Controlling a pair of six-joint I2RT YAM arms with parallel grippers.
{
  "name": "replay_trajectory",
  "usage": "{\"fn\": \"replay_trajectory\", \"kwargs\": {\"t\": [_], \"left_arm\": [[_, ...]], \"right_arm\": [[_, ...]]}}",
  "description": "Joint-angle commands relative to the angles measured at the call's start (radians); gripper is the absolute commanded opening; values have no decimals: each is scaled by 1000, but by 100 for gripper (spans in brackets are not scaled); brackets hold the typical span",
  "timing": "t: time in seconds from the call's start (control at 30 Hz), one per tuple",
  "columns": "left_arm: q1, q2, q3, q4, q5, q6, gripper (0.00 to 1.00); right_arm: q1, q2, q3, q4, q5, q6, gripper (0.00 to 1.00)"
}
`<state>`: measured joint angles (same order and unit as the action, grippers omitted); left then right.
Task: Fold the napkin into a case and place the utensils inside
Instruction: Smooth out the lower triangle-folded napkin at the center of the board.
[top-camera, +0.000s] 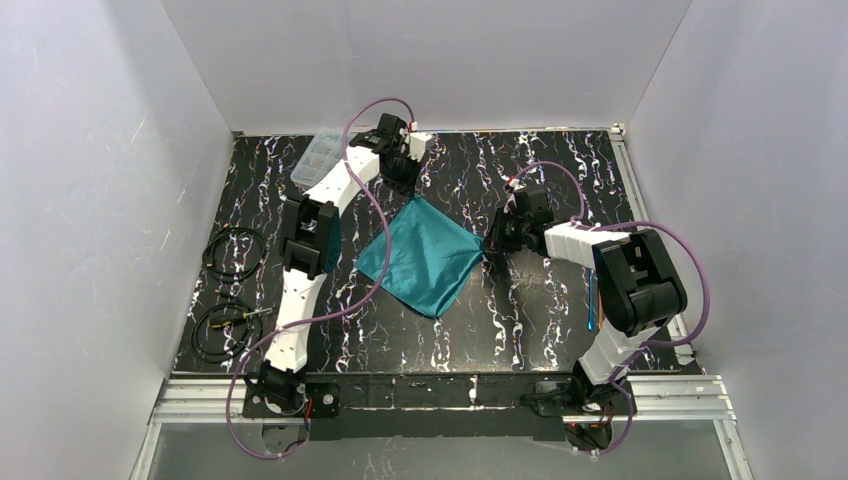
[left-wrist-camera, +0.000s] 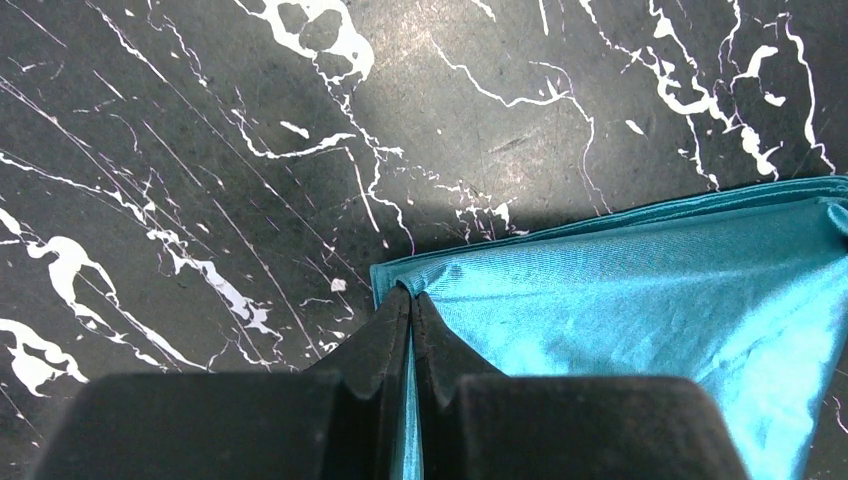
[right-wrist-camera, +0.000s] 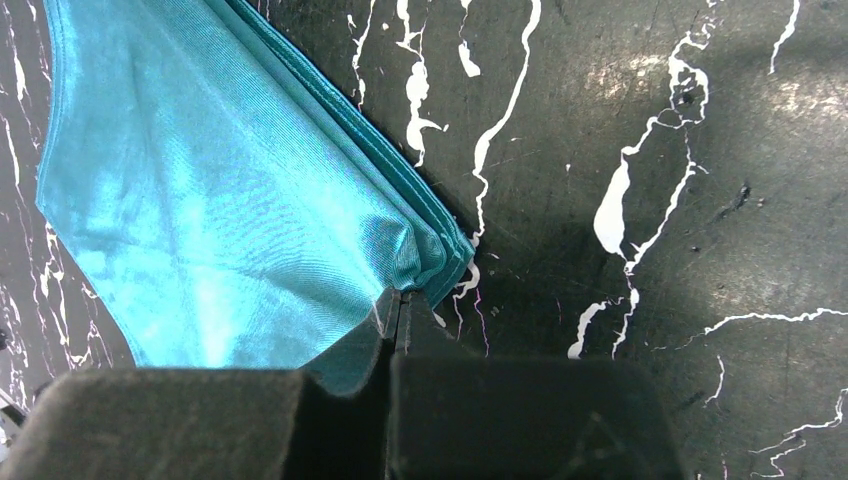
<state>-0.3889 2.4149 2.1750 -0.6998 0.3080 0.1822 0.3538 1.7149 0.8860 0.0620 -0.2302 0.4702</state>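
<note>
The black, white-veined marble tabletop (top-camera: 520, 320) carries a teal-green satin napkin (top-camera: 425, 255). It lies flat in stacked layers near the middle, turned like a diamond between the two arms. The left pincer (left-wrist-camera: 411, 300) is clamped on the napkin's far corner, and the right pincer (right-wrist-camera: 397, 305) is clamped on its right-hand corner. A clear plastic compartment box (top-camera: 318, 155) sits at the far left.

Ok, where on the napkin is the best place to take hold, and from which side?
At the corners, from outside, low along the table. The napkin lies flat in stacked layers, so only its pointed corners offer an edge to pinch. The left gripper is shut on the far corner, the right gripper on the right-hand one.
</note>
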Motion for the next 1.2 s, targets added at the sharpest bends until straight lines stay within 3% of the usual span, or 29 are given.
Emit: {"fn": "replay_trajectory", "kwargs": {"t": [0.0, 0.13, 0.37, 0.43, 0.6, 0.67, 0.87, 0.97, 1.17], "left_arm": [[-4, 14, 40, 21, -23, -6, 0], [-5, 23, 31, 20, -33, -4, 0], [-5, -13, -24, 20, -46, -7, 39], [-5, -34, -31, -1, -32, 2, 45], [-4, -136, -100, -58, 4, 41, 64], [-4, -188, -130, -95, 28, 68, 71], [-4, -320, -248, -177, 77, 168, 74], [-4, -365, -323, -189, 83, 208, 74], [-15, -412, -448, -238, 171, 248, 74]], "right_arm": [[-8, 4, 25, 6, 3, -14, 1], [-19, -3, 45, -2, -7, -11, 1], [-28, 23, 71, -2, -16, -10, 2], [-28, 36, 77, -3, -18, -13, 4], [-28, 58, 89, -24, 0, -32, 15], [-27, 60, 103, -37, 13, -42, 23], [-28, 59, 173, -116, 45, -93, 35], [-28, 47, 204, -148, 65, -117, 47], [-28, 30, 233, -183, 90, -145, 42]]}}
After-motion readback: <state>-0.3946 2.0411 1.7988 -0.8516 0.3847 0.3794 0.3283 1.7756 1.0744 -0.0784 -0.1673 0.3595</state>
